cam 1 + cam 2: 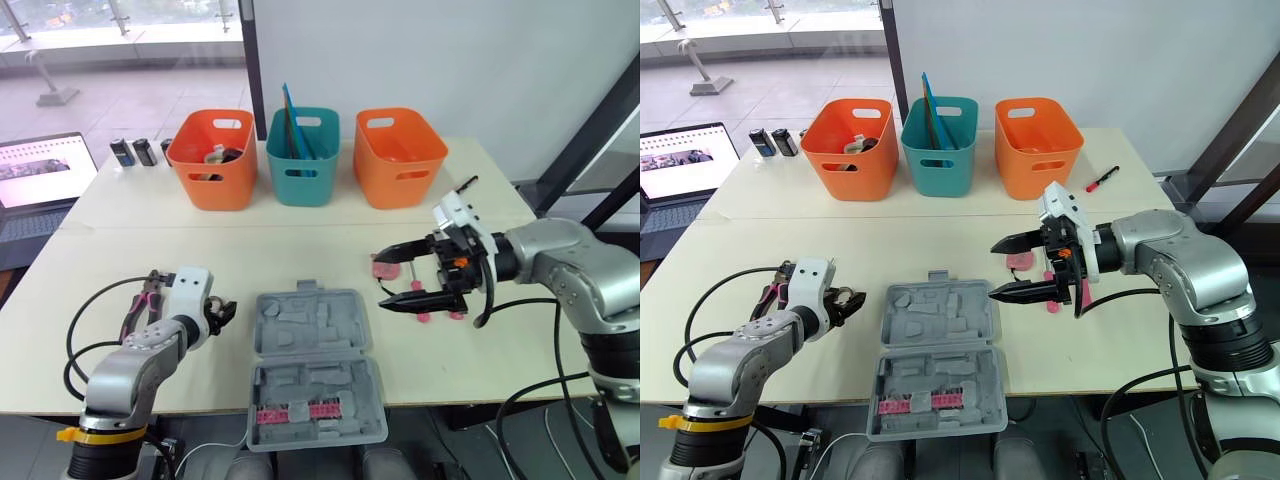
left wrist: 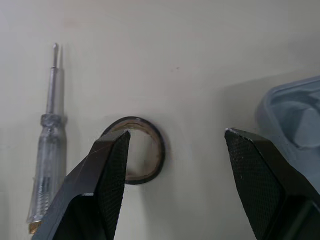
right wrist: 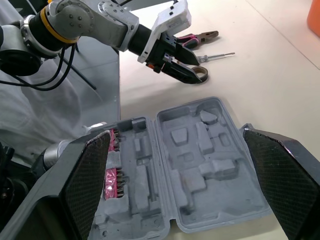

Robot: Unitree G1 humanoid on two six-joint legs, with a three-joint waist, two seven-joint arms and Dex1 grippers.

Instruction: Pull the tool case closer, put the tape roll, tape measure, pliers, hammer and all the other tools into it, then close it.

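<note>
The grey moulded tool case [image 1: 315,365] lies open on the worktop [image 1: 300,250], with pink bits in its near half. The left hand [image 2: 177,134] is spread over the flat black tape roll [image 2: 161,150] (a clear-handled screwdriver [image 2: 47,150] and pliers [image 3: 197,37] lie alongside). The right hand [image 1: 382,279] is spread near the case.

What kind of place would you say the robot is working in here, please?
Probably an office or lab set up for robot trials: a pale worktable beside a large window, a laptop open at one side, and a row of plastic bins behind an open tool case.
</note>
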